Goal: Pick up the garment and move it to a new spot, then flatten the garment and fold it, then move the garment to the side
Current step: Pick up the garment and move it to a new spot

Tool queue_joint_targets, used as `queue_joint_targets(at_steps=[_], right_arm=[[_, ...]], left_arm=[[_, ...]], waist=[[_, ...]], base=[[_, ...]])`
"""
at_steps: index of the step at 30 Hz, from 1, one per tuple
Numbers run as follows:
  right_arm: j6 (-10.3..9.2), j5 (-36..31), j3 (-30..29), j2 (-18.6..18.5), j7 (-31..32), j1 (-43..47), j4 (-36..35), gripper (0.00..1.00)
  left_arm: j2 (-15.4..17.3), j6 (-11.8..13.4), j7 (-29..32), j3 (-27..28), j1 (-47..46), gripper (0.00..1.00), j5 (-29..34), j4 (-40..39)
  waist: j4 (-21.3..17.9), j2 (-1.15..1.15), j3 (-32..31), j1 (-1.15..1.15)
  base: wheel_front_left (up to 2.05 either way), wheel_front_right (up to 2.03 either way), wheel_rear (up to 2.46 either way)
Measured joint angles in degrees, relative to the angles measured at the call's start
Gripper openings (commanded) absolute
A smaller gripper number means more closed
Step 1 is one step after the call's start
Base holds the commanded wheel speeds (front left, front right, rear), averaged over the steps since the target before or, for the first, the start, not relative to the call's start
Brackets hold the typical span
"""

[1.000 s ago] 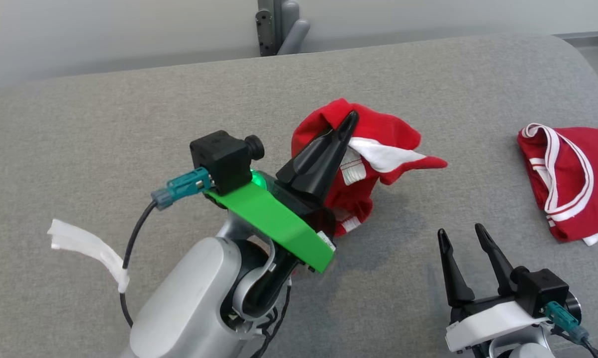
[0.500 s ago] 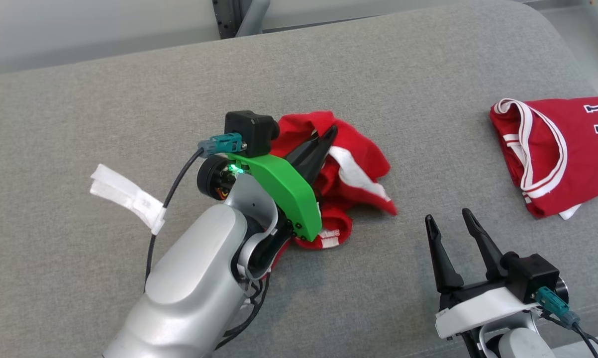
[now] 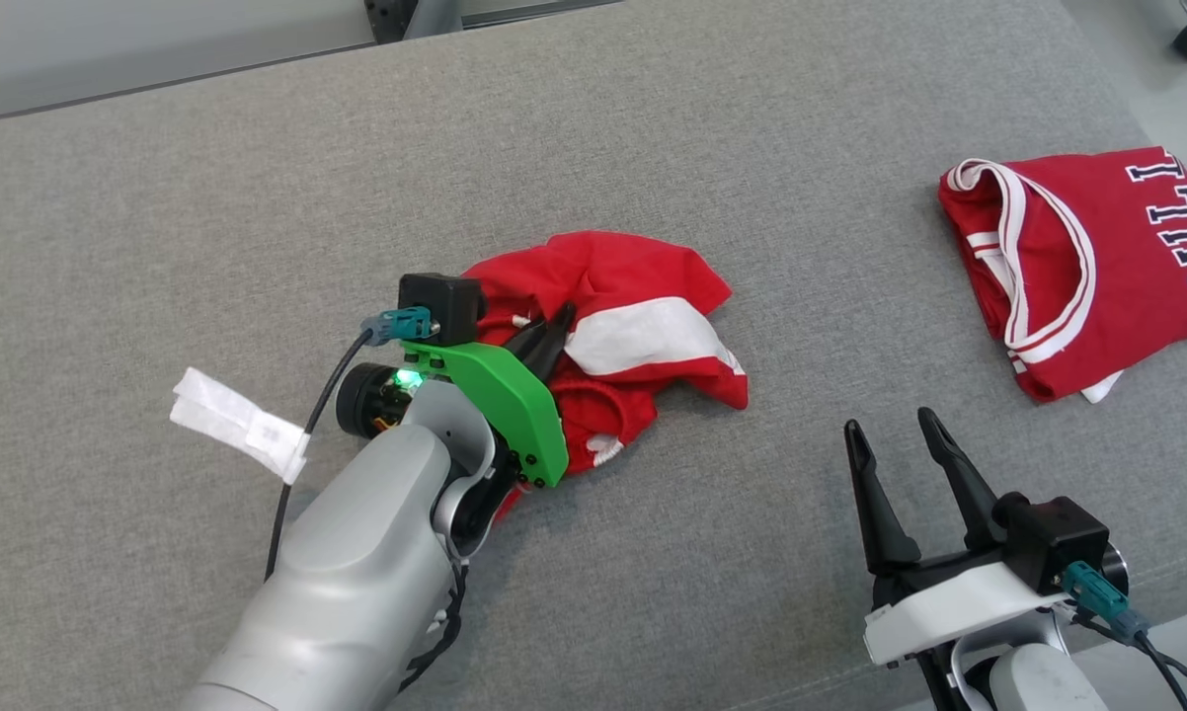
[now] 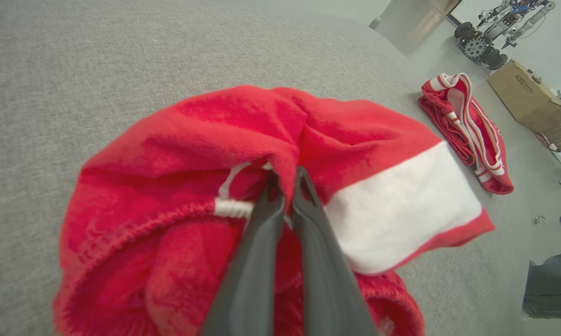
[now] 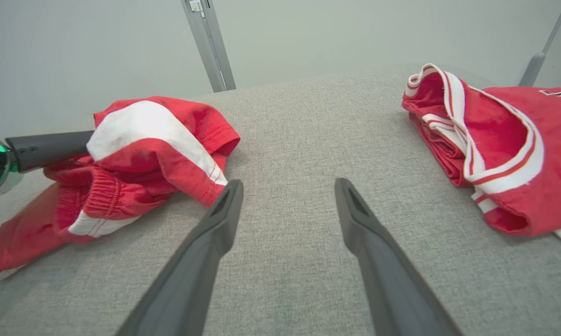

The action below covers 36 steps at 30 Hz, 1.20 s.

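Lowered since a second ago: the left gripper and the garment it carries. Earlier the red cloth hung bunched off the fingertips, clear of the table. Now it lies slumped on the grey surface, centre of the head frame. The head camera has also shifted over that second, so the whole scene sits differently in frame.

Left gripper: jaws pinched almost together on a fold of the garment. The left wrist view confirms this. The two dark fingers meet at a red edge beside a thin white cord, with red cloth heaped round them.

Garment: red, with a broad white band facing up on its right half. A gathered waistband shows at the lower left of the left wrist frame. It is crumpled, not flat.

Right gripper: lower right of the head frame, fingers spread wide with nothing between them. It sits over bare table, well apart from the garment. In the right wrist frame the garment sits at the left edge and the fingers point at empty grey cloth.

Jersey: folded, red with white trim and dark letters, upper right of the head frame, well apart from the garment.

White tag: fixed on the left arm's cable, left of centre.
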Motion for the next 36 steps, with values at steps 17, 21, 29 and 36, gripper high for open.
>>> queue_joint_targets(at_steps=[17, 21, 29, 36], right_arm=[[0.00, -0.46, -1.55, 0.02, 0.00, 1.46, 0.71, 1.00], [0.00, -0.62, -2.99, 0.03, 0.00, 2.61, 0.59, 1.00], [0.00, -1.00, -6.60, 0.03, 0.00, 5.08, 0.38, 1.00], [0.00, -2.05, -9.75, 0.03, 0.00, 7.01, 0.29, 1.00]], left_arm=[[-0.03, 1.67, -7.64, -8.10, 1.45, 1.00, -6.87, -5.28], [0.48, 2.78, -9.45, -8.22, 4.61, 1.00, -6.73, -8.18], [6.04, 8.01, -12.14, -7.40, 14.52, 1.00, -5.24, -17.75], [10.87, 12.00, -13.06, -2.89, 22.77, 1.00, -1.64, -24.21]], waist=[[3.15, 0.00, -4.14, 0.00], [4.16, 0.00, -5.84, 0.00], [7.12, 0.00, -9.52, 0.00], [9.61, 0.00, -12.19, 0.00]], base=[[0.00, 0.00, 0.00], [0.00, 0.00, 0.00], [0.00, 0.00, 0.00], [0.00, 0.00, 0.00]])
